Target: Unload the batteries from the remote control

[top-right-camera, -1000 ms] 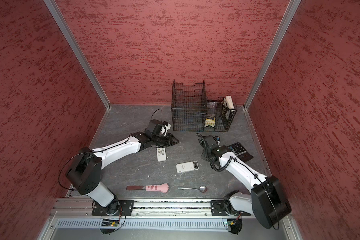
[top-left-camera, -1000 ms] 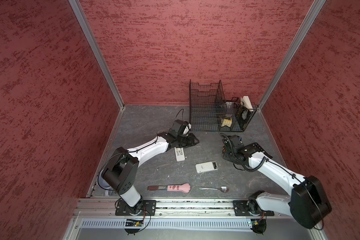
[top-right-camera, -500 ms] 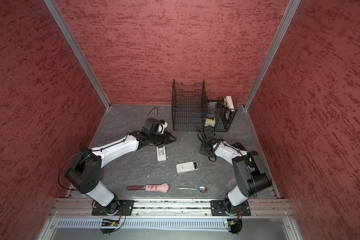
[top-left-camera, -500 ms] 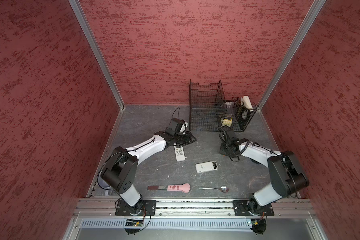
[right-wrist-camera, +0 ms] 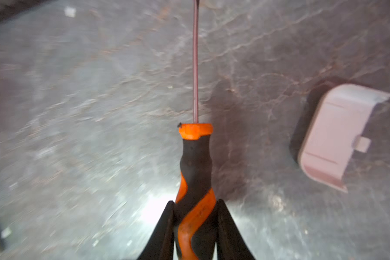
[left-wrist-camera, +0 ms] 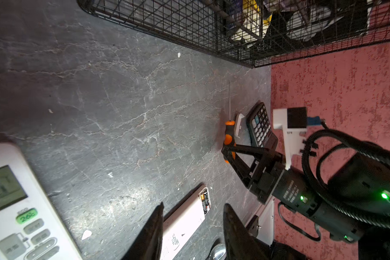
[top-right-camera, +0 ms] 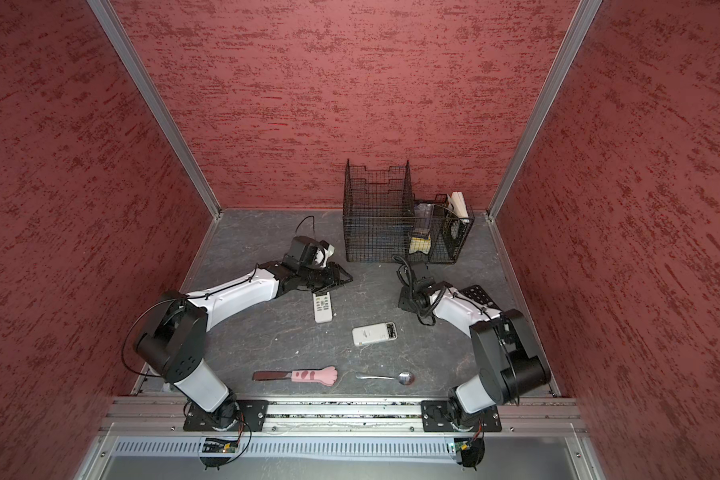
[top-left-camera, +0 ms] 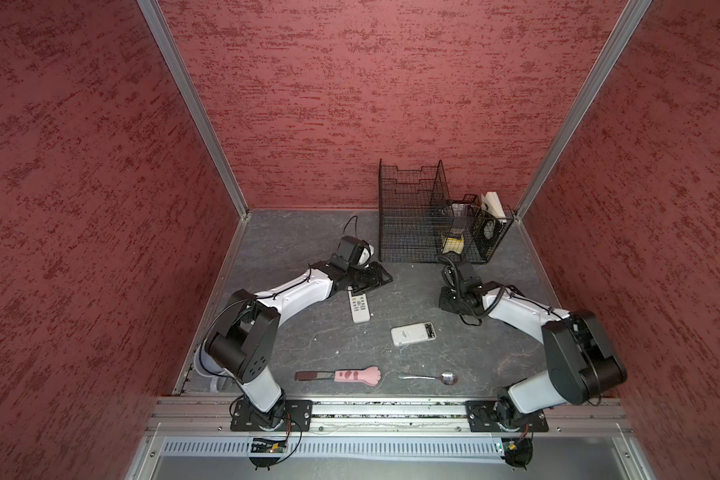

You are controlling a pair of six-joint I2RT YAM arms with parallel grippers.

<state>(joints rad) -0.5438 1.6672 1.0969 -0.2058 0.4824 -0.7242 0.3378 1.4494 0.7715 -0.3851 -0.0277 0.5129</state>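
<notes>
- Some batteries [left-wrist-camera: 204, 199] show in the open bay at one end of the flat white remote [left-wrist-camera: 185, 221]. Dark cells with gold ends; count unclear. None are out yet.
- That remote lies flat on the table [left-wrist-camera: 122, 101], ahead of the left gripper [left-wrist-camera: 193, 206] and clear of its tips. It is near the right gripper [right-wrist-camera: 195, 201] but not touching it.
- Left gripper: jaws partly apart, nothing between them.
- Right gripper: jaws closed on the butt end of the screwdriver [right-wrist-camera: 195, 157], touching both sides of the handle. The shaft points straight ahead of it. Cannot tell whether the tool rests on the table or is just off it.
- The loose cover [right-wrist-camera: 333, 137] lies beside the right gripper, to one side of the shaft. The calculator [left-wrist-camera: 260, 127] sits just past the cover.
- A second remote with a display [left-wrist-camera: 14, 202] lies just beside the left gripper, closer than the target.
- Risk: nothing pins the target remote, so a pry with the tip would likely skid it away.
- Risk: the grip is far back on a rounded handle, so the tool may pivot in the jaws and the tip could gouge a cell.
- Risk: freed cells may roll off.
- Risk: the left gripper may settle on the wrong remote.
</notes>
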